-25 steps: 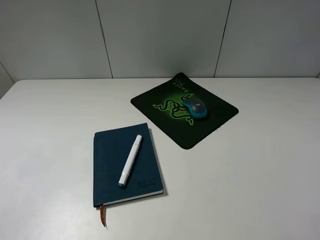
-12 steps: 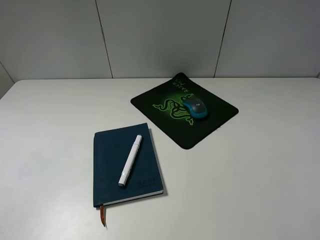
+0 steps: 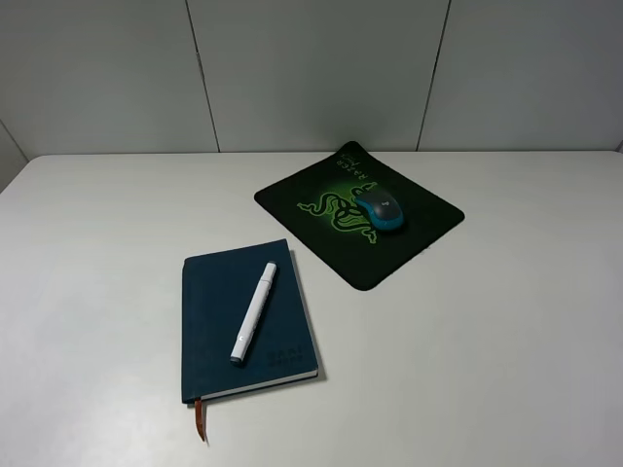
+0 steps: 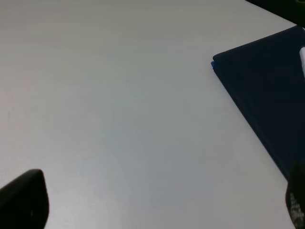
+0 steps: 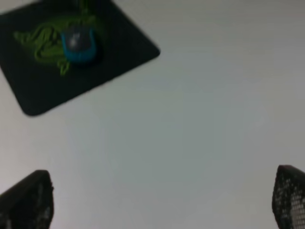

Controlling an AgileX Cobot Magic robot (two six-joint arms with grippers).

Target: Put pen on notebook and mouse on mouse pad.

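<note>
- the notebook (image 3: 248, 319) lies closed and flat on the white table (image 3: 506, 321), toward the near left, with its ribbon bookmark (image 3: 202, 420) trailing off the near edge.
- the pen (image 3: 253, 312) rests on top of the notebook's cover, lying along its length and a little slanted, grey tip toward the near end.
- the mouse pad (image 3: 358, 214) sits farther back and to the right, turned at an angle, just clear of the notebook; its green logo (image 3: 336, 211) shows on the left part.
- the mouse (image 3: 380, 209) sits on the pad, just right of the logo.
- neither arm shows from the high camera.
- the left gripper (image 4: 157, 205) hangs over bare table with its fingertips (image 4: 26, 200) far apart and nothing between them; a corner of the notebook is nearby.
- the right gripper (image 5: 162, 200) also stands wide apart and empty over bare table, with the pad and mouse well away from it; that view is blurred.
</note>
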